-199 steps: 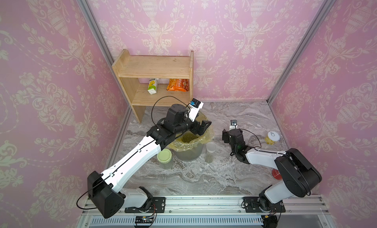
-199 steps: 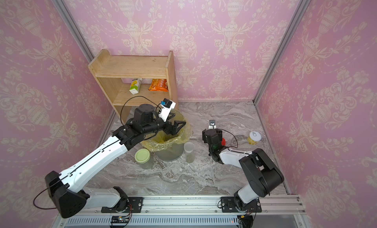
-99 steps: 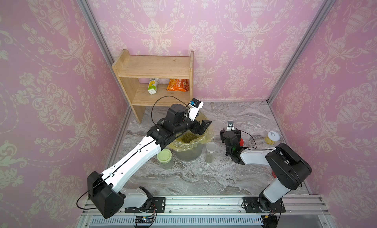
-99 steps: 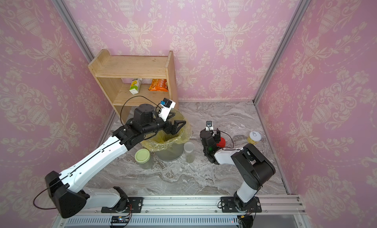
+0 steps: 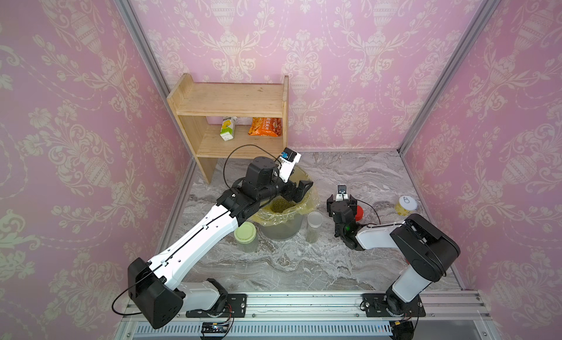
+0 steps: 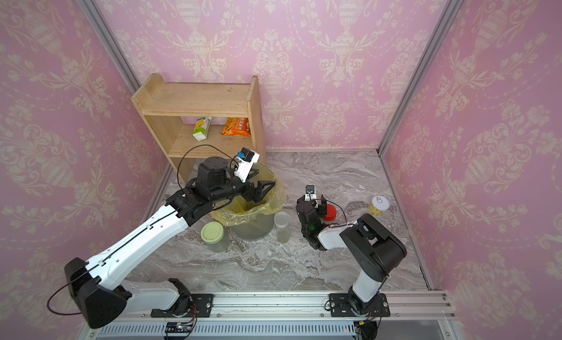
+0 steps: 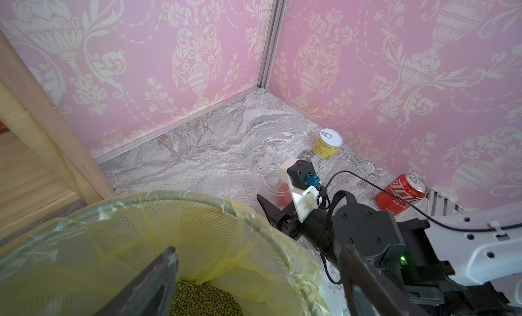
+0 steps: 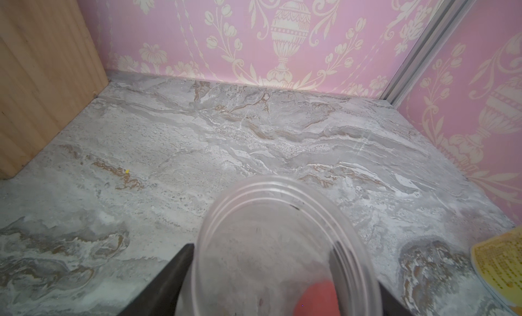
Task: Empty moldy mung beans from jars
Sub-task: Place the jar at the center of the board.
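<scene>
Pink wallpaper (image 5: 365, 65) with cream urn-and-vine damask; grey marble counter (image 5: 349, 177) veined white and brown. Olive-green mung beans (image 5: 280, 205) lie in a translucent yellow bag (image 5: 275, 222). A pale green round lid (image 5: 245, 233) sits at seven o'clock of it, a red round lid (image 5: 359, 212) at three.

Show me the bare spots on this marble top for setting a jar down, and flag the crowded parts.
Free: the back strip between the shelf and the yellow tin, and the front strip along the rail. Crowded: around the bin, flanked by the green-lidded jar, the slim jar and the right gripper on its open jar.
</scene>
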Tool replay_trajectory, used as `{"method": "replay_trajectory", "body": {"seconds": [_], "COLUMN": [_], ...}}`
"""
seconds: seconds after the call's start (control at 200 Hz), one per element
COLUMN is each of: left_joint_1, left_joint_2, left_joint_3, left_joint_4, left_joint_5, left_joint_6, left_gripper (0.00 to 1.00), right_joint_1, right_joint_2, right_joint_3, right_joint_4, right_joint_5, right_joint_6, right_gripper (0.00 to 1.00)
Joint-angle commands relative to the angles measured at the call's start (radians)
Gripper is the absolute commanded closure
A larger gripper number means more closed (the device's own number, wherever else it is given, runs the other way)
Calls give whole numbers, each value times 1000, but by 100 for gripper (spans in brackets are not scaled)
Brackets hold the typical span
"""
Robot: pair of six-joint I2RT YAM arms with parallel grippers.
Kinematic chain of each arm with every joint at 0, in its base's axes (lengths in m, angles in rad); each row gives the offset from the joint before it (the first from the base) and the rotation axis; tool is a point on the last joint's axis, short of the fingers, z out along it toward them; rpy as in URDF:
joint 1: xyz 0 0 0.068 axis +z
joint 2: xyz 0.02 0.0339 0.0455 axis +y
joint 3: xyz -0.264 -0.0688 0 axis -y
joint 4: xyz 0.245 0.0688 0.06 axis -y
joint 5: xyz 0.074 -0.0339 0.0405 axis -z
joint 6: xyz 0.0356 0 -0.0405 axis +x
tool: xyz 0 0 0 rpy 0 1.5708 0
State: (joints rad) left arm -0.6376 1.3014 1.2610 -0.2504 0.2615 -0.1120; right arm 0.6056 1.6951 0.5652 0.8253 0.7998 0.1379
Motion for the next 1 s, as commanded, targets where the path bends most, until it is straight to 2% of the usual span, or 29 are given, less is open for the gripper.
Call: {"method": "replay_trajectory", "body": {"seconds": [0.0, 0.125, 0.27, 0.545, 0.996], "left_joint_1": [7, 7, 6, 8, 9], "left_joint_2": [-19, -13, -18, -14, -15], "left_joint_3": [-16, -11, -17, -18, -22], "left_joint_4": [-3, -15, -5, -7, -3], "left_joint_5": [-18, -16, -26, -22, -16], "left_joint_6": [24, 21, 23, 25, 23], "left_gripper": [10, 10, 10, 10, 10], "right_joint_1": [11, 16, 15, 15, 17], "right_joint_2": [60, 81, 82, 96, 27], "right_joint_3": [-21, -19, -14, -13, -22], "right_joint_4": [83, 107, 100, 107, 65], "right_joint_5": [28, 31, 36, 53, 45], "right_joint_6": [5, 9, 11, 17, 26], "right_gripper": [37, 34, 20, 1, 0]}}
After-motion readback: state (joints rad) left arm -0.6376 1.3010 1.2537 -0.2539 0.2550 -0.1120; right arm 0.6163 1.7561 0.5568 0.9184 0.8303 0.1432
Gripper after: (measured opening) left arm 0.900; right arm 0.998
